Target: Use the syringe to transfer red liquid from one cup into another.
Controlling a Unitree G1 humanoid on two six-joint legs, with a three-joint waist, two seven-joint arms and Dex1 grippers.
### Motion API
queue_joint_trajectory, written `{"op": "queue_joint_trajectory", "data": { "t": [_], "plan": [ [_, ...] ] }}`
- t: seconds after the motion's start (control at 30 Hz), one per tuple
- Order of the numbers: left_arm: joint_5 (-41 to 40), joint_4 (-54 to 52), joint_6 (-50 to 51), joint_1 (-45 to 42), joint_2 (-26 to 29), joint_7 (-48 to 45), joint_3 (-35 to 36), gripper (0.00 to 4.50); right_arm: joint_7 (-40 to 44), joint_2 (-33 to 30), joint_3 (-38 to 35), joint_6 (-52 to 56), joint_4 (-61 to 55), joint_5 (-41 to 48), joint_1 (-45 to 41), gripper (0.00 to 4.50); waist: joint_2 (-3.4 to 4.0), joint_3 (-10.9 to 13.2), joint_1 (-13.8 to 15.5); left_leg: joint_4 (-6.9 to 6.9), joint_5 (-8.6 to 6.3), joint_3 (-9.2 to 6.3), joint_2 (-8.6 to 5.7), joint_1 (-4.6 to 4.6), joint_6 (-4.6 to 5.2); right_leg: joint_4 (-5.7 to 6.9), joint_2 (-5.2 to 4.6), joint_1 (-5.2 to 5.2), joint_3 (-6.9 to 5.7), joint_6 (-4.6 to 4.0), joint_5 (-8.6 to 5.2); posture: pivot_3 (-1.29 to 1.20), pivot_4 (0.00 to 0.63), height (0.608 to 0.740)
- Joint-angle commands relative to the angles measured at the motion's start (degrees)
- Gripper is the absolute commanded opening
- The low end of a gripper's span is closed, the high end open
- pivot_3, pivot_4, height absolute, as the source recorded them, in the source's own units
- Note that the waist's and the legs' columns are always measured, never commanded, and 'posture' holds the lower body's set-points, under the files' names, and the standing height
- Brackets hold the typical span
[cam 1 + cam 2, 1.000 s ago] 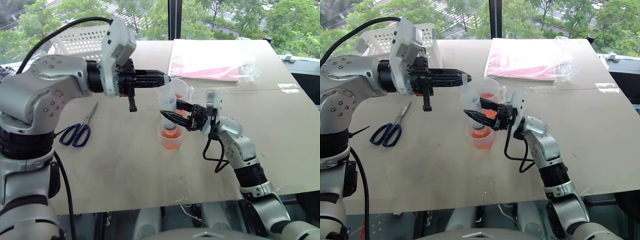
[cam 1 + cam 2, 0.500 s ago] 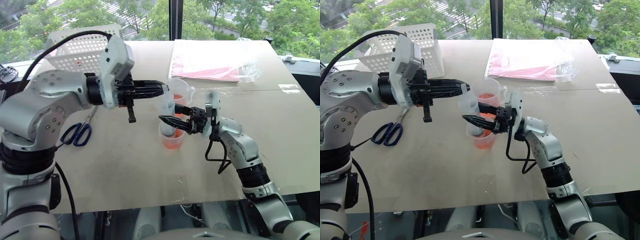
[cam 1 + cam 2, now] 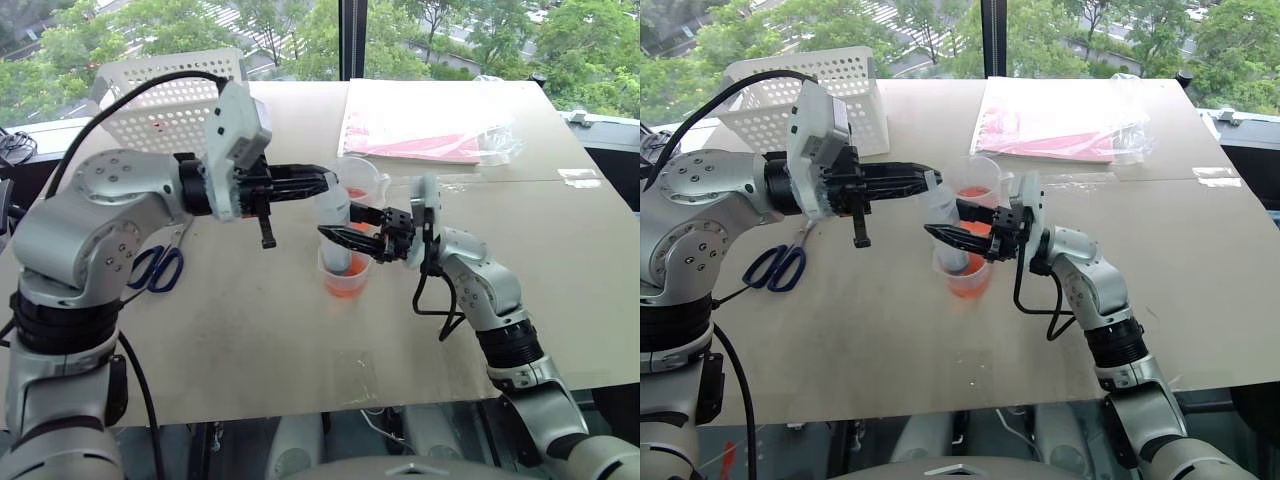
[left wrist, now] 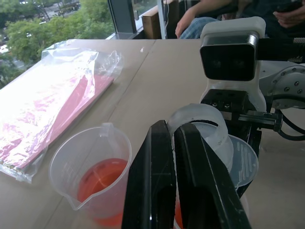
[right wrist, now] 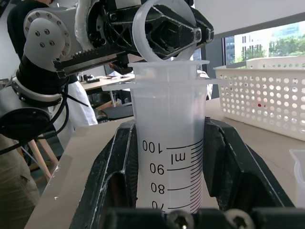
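At the far left of the table (image 3: 250, 340) stands a white perforated basket (image 3: 165, 95), with blue-handled scissors (image 3: 155, 268) lying flat nearer the robot. Next comes the left gripper (image 3: 322, 182), pointing level toward the centre; its fingers are pressed together at the white plunger ring at the syringe's top, apparently pinching its edge, though the exact contact is not clear. Under it the syringe (image 5: 169, 152) stands upright, tip down inside the smaller handleless cup (image 3: 343, 275), which holds red liquid (image 3: 343, 284). The plunger appears pushed nearly home. Just behind stands the handled beaker (image 4: 93, 179), also holding red liquid. The right gripper (image 3: 335, 235) is clamped across the syringe barrel, one finger on each side, just below the flange. Farther back and right lies a plastic bag of pink sheets (image 3: 425, 125).

Assessment: the syringe is light, rigid and smooth-walled, so liable to slip or tilt in a clamp. The barrel below the flange is the sound holding place; the plunger ring is thin and needs a straight pull. Both cups are light and could tip if nudged.
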Motion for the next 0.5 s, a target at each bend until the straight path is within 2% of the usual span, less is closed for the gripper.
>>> {"op": "queue_joint_trajectory", "data": {
  "t": [0.03, 0.1, 0.2, 0.37, 0.43, 0.5],
  "plan": [
    [-3.76, -3.23, 3.37, 0.42, -0.48, -0.12, -0.06, 0.0, -0.6, 0.75, -3.41, -1.11, -6.43, 4.0, -4.07, 1.44, 0.0, 0.0, -0.02, 0.0, 0.0, 0.0, 0.0, 0.0, 0.0, 0.0, 0.0, 0.0, 0.0, 0.0, 0.0, 0.0, 0.15, 0.74],
    [-11.27, -1.69, 7.68, -1.14, -1.8, 2.33, 5.08, 0.0, -0.85, 0.3, -3.6, -0.11, -7.18, 4.47, -4.0, 1.44, 0.0, 0.0, -0.03, 0.0, 0.0, 0.0, 0.0, 0.01, 0.0, 0.0, 0.0, 0.0, 0.01, 0.0, 0.0, 0.0, 0.15, 0.74],
    [-19.43, 0.12, 13.14, -3.04, -1.96, 7.3, 11.45, 0.92, -1.23, -0.89, -4.01, 2.21, -8.55, 5.7, -3.48, 1.44, -0.01, -0.01, -0.05, 0.0, 0.0, -0.05, 0.01, 0.0, 0.0, 0.01, -0.01, 0.0, -0.02, 0.01, 0.0, 0.0, 0.15, 0.74],
    [-31.01, -0.86, 18.81, 0.82, -0.18, 17.03, 19.57, 3.46, -4.3, -1.12, -6.58, 6.19, -9.81, 9.59, -4.29, 1.44, -0.01, -0.01, -0.34, 0.0, 0.0, -0.36, 0.01, 0.03, 0.0, 0.03, -0.02, 0.01, 0.0, 0.01, 0.01, 0.0, 0.15, 0.74],
    [-35.48, -0.86, 19.38, 3.81, 0.13, 21.33, 23.19, 4.35, -5.97, -1.17, -7.76, 7.89, -10.42, 11.33, -5.11, 1.44, -0.01, -0.01, -0.25, 0.0, 0.0, -0.38, 0.02, 0.02, 0.0, 0.05, -0.03, 0.0, -0.02, 0.0, 0.01, 0.0, 0.15, 0.74],
    [-34.42, -2.63, 17.54, 9.2, -0.16, 23.39, 26.8, 4.5, -8.0, -1.37, -8.96, 9.95, -11.11, 13.14, -6.12, 1.44, 0.0, -0.01, -0.33, 0.01, 0.0, -0.37, 0.02, 0.03, 0.0, 0.06, -0.04, 0.0, -0.01, 0.0, 0.01, 0.0, 0.15, 0.74]
  ]
}}
